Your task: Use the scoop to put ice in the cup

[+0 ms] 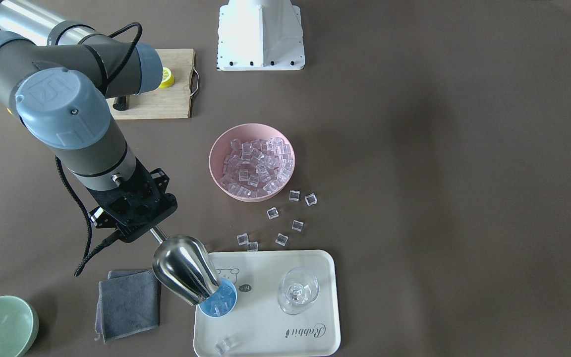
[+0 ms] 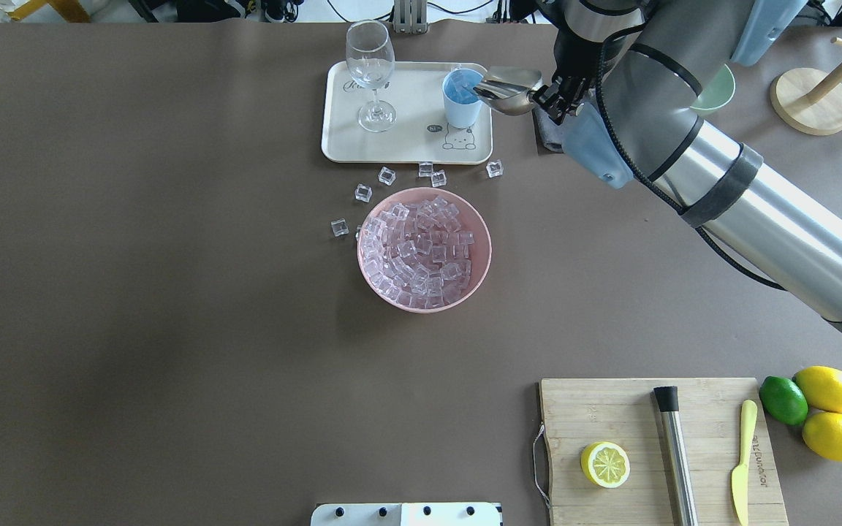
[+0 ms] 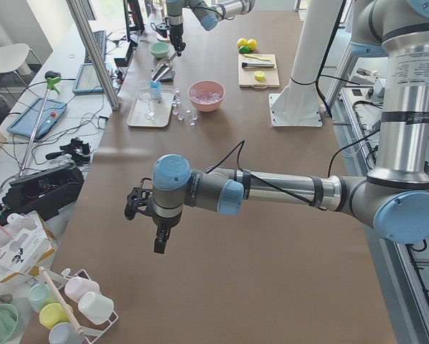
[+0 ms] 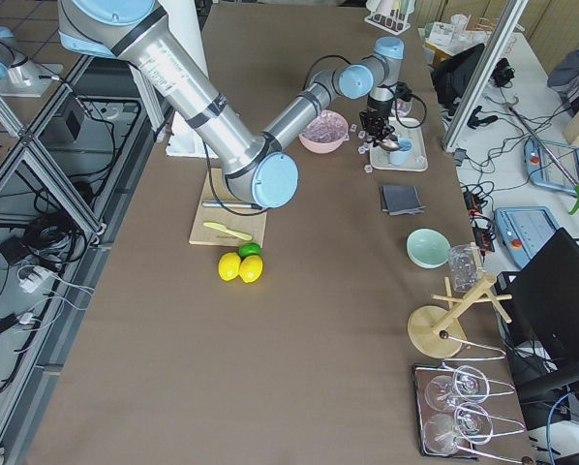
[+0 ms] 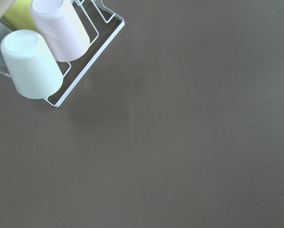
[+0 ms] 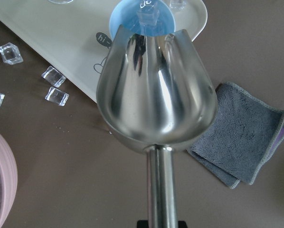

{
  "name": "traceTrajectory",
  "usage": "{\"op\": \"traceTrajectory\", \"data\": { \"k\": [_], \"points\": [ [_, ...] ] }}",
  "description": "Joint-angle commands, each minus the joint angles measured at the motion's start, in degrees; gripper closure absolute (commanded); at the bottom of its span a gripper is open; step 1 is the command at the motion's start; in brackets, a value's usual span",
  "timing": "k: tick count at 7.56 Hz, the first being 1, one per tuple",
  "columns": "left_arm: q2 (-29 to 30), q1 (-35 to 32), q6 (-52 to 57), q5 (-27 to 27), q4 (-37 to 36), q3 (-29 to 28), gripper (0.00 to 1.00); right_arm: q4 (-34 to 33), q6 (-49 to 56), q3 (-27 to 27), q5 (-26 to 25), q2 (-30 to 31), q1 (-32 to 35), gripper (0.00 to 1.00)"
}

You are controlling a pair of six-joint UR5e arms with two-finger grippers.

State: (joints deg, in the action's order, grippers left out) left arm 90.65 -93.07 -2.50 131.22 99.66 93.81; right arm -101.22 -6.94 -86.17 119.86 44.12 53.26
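My right gripper (image 1: 142, 223) is shut on the thin handle of the steel scoop (image 1: 186, 270). The scoop is tilted with its open end over the light blue cup (image 1: 221, 305) on the cream tray (image 1: 315, 342). In the right wrist view the scoop's bowl (image 6: 156, 90) looks empty, and ice shows inside the cup (image 6: 142, 21). Most of the ice (image 1: 256, 166) lies in the pink bowl (image 2: 479, 281). My left gripper (image 3: 159, 245) hangs above bare table far from these; I cannot tell whether it is open or shut.
Several loose ice cubes (image 1: 285, 218) lie between bowl and tray, one cube (image 1: 222, 346) on the tray. A stemmed glass (image 1: 298, 290) stands on the tray. A grey cloth (image 1: 129, 302) and green bowl (image 1: 0, 325) are beside it. A cutting board (image 2: 655, 453) holds lemon, steel cylinder and knife.
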Motion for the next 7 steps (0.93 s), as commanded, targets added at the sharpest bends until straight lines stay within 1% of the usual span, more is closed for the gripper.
{"op": "traceTrajectory", "data": {
  "k": [1,2,3,4,5,6,7],
  "points": [
    [0.0,0.5,0.2,0.0,0.0,-1.2,0.01,-2.7,-0.1,-9.3,6.5,8.4,5.9,1.0],
    [0.9,1.0,0.2,-0.1,0.0,-2.6,0.01,-2.7,-1.3,-15.3,7.6,14.7,8.8,1.0],
    [2.2,1.1,0.3,0.0,0.3,-4.3,0.01,-2.1,-5.8,-20.4,7.9,20.9,10.6,1.0],
    [4.9,2.1,1.1,0.1,0.3,-6.8,0.01,-1.3,-13.4,-25.8,7.8,27.7,11.5,1.0],
    [6.1,5.3,1.4,-0.1,-0.4,-7.4,0.01,3.7,-15.6,-29.8,7.8,35.5,12.4,1.0],
    [6.2,5.5,1.4,0.3,-1.3,-6.9,0.01,9.0,-17.5,-31.0,7.8,42.2,13.1,1.0],
    [6.1,5.4,1.4,0.3,-1.9,-6.5,0.01,18.2,-19.8,-30.6,7.4,49.7,13.3,1.0]
  ]
}}
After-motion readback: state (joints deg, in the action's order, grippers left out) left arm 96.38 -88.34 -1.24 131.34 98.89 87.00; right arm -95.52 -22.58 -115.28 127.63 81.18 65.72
